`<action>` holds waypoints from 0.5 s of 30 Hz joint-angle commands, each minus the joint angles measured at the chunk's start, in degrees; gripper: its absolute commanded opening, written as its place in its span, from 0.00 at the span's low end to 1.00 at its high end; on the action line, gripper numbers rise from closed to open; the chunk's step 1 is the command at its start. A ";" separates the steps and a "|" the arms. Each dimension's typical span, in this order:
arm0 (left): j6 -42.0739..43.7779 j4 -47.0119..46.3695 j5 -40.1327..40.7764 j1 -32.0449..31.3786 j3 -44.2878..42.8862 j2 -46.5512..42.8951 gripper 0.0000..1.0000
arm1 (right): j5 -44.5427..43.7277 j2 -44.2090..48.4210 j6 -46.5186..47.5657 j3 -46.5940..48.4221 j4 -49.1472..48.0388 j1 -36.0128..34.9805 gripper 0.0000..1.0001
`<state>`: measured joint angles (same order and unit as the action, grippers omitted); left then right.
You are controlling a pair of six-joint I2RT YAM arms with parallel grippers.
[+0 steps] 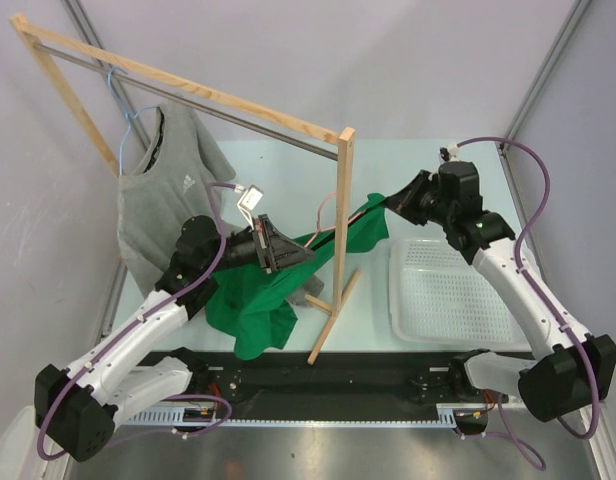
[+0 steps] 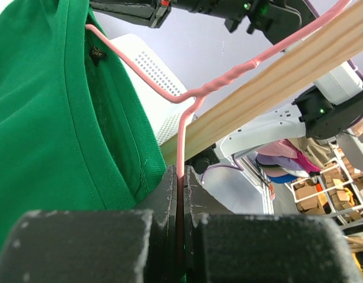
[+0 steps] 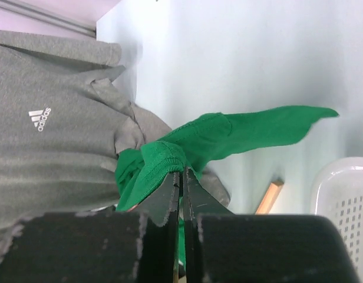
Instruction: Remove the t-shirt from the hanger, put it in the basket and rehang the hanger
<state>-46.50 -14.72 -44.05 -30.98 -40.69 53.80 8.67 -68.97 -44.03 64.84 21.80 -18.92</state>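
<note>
The left tool (image 2: pixel 180 177) clamps the pink hanger (image 2: pixel 170 94) just left of the wooden post (image 1: pixel 343 210). The right tool (image 3: pixel 181 177) pinches an edge of the green t-shirt (image 1: pixel 253 310) right of that post, so the shirt stretches rightward off the hanger.

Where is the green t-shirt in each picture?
Top external: the green t-shirt is in the middle, slightly left.
Left wrist: it fills the left side.
Right wrist: it is bunched in the centre.
Shared landmark: the white basket, right of the shirt in every view.
</note>
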 commanded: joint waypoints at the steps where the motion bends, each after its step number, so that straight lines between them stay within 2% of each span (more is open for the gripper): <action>1: 0.88 -4.17 -7.62 -0.48 -0.62 -2.82 0.00 | -0.93 -1.96 2.02 2.75 0.35 5.55 0.00; 8: 2.55 -3.30 -9.73 -0.39 -1.76 -3.70 0.00 | -1.37 -5.03 5.35 3.01 1.93 7.84 0.00; 11: 6.24 5.38 -7.99 -0.39 -4.30 -2.66 0.00 | 1.60 -5.04 9.21 3.89 0.53 8.28 0.00; 13: 8.52 9.69 -6.14 -0.39 -5.63 -2.04 0.00 | 7.64 -3.55 9.75 3.46 -1.84 7.50 0.00; 15: 10.02 10.58 -5.35 -0.31 -5.28 -1.60 0.00 | 7.78 -0.21 10.45 3.36 -4.92 5.05 0.00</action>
<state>-41.19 -8.16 -45.36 -31.00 -41.93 53.69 19.40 -73.30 -39.09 65.63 24.14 -14.02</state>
